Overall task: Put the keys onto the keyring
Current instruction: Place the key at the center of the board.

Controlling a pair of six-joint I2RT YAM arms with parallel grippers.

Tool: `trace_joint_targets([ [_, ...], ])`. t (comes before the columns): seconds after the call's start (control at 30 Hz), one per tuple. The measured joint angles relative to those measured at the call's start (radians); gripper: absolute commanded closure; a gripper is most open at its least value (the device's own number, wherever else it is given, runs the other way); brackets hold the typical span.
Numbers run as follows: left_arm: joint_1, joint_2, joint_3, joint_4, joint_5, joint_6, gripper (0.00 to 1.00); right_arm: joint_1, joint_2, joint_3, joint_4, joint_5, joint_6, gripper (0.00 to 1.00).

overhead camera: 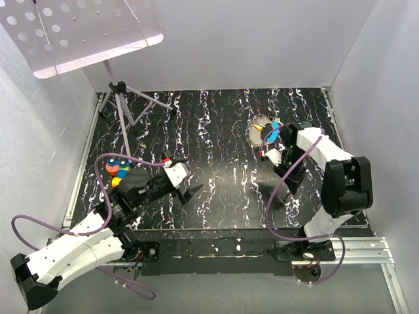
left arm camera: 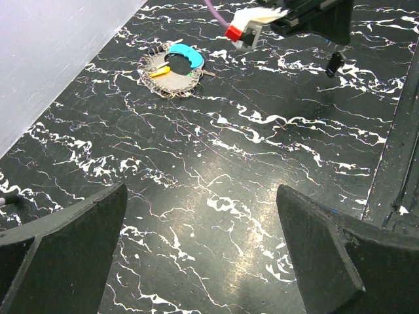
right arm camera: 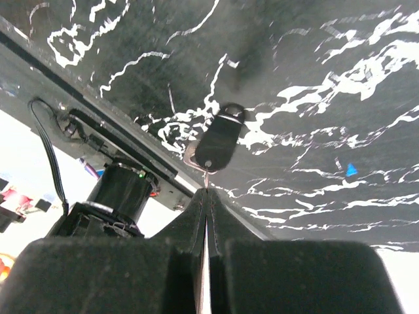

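1. Caught the right gripper [right arm camera: 206,194] pressed fully shut on a thin metal shank, with a dark-headed key [right arm camera: 219,140] standing just past the fingertips, head pointing away and a small loop at its far end.
2. Showed that key over the black, white-veined table [right arm camera: 340,78], toward the near edge and close to the rail there; could not tell whether it was touching the surface or hanging clear of it.
3. Found the left gripper [left arm camera: 201,193] with jaws spread as wide as possible and holding nothing, high over bare marbled surface on the left half of the table.
4. Placed the keyring [left arm camera: 171,93] flat on the table at the far right, a silvery wire loop just beside the right arm's wrist in the top view and well apart from the left gripper.
5. Picked out two more keys lying on that loop, a teal-headed key [left arm camera: 186,55] and a yellow-headed key [left arm camera: 160,72], close together; could not tell whether either was threaded onto the wire.
6. Noted small blue, orange and red pieces [overhead camera: 116,169] just beside the left arm, too small to name.
7. Took in a tripod stand [overhead camera: 118,98] at the far left corner, carrying a tilted perforated tray [overhead camera: 85,33], and plain white walls [overhead camera: 249,46] closing in the scene.
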Motion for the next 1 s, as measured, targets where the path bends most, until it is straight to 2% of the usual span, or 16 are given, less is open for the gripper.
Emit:
trace_joint_targets([
  [0.2, 0.0, 0.0, 0.0, 0.0, 0.0, 0.0, 0.02, -0.016, -0.101, -0.095, -0.016, 0.025, -0.01, 0.99],
  [0.43, 0.0, 0.0, 0.0, 0.0, 0.001, 0.0, 0.02, -0.039, -0.121, -0.148, -0.023, 0.05, -0.019, 0.99],
  [0.67, 0.0, -0.004, 0.0, 0.0, 0.005, 0.0, 0.02, -0.04, -0.033, -0.138, -0.027, 0.05, -0.02, 0.99],
  [1.0, 0.0, -0.011, 0.0, 0.0, 0.008, 0.0, 0.02, -0.04, 0.085, -0.021, -0.028, 0.034, -0.01, 0.99],
])
